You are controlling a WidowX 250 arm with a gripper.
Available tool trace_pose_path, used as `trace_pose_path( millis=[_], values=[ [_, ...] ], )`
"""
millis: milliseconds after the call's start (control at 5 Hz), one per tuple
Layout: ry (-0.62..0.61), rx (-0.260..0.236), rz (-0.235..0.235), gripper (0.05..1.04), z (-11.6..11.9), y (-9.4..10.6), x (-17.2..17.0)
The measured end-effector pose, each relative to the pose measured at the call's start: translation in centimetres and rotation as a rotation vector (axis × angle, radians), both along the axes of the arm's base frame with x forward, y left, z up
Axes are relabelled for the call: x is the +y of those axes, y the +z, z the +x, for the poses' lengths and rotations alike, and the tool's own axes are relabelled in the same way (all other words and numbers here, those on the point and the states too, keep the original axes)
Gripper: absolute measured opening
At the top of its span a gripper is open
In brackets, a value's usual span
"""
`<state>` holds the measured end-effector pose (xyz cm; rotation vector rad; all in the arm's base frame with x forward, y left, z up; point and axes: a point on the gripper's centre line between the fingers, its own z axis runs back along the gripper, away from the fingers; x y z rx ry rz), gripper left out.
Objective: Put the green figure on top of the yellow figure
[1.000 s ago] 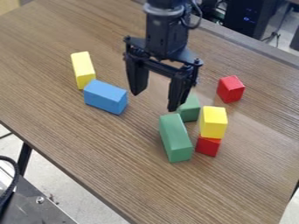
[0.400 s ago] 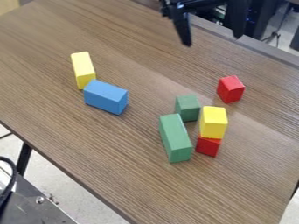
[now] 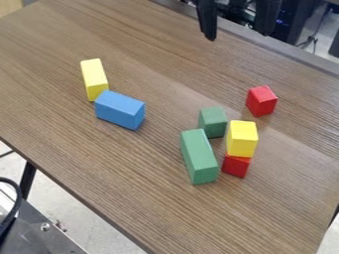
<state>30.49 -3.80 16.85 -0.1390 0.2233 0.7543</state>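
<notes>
Over the desk's (image 3: 99, 149) far edge: gripper (image 3: 238, 35), wide open, empty. Step: pick-up, apparently pending. Next: likely descent astride green cube (image 3: 212, 122) or long green block (image 3: 199, 157).

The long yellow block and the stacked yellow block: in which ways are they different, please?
The long yellow block is narrow and elongated, while the stacked yellow block is shorter and more compact. The long yellow block rests on the table; the stacked yellow block sits on a red block. Both are yellow, with no block on top.
</notes>
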Motion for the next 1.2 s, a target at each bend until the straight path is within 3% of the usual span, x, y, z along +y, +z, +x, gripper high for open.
trace_pose_path(
  millis=[200,400,600,1000,1200],
  values=[
    [0.028,0.116,0.056,1.001,2.2,-4.5,0.5],
    [0.007,0.221,0.094,1.001,1.4,-9.7,0.9],
    [-0.031,0.269,0.079,0.999,0.0,-14.4,0.8],
    [-0.046,0.255,0.086,0.952,-0.3,-15.3,0.4],
    [-0.078,0.209,0.047,0.674,-0.2,-15.4,0.0]
  ],
)
